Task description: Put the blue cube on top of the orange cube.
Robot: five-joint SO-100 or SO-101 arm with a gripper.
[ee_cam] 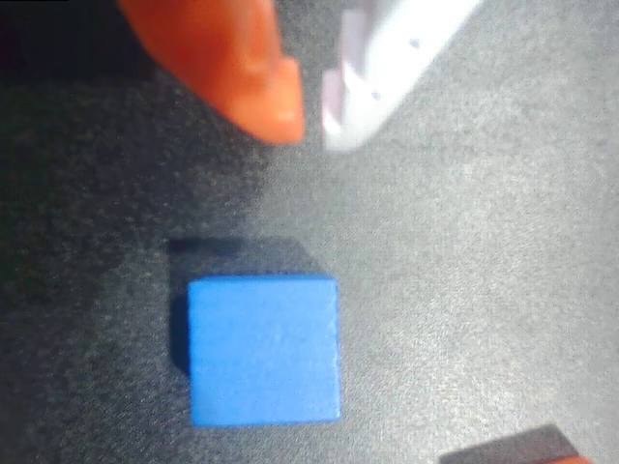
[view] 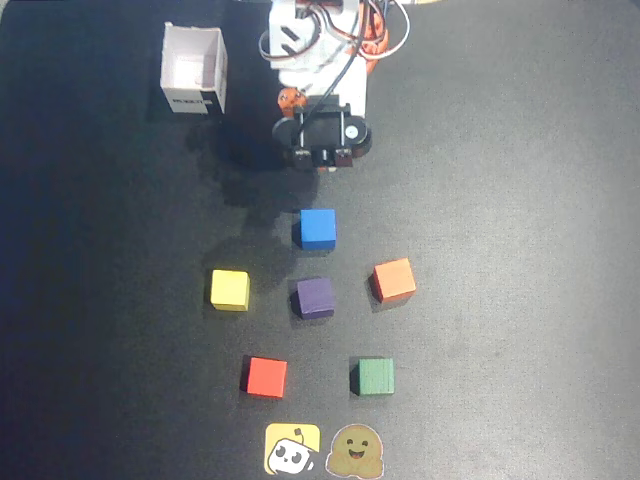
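White arm (view: 318,60), orange accents, black and white cables; hand (ee_cam: 311,130): one orange finger, one white.

Blue cube (view: 318,228) sitting flat on the dark table, bright matte; orange cube (view: 394,279) lying apart at its lower right, slightly rotated.

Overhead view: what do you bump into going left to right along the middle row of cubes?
Small yellow matte cube → small dark purple matte cube → small light orange matte cube.
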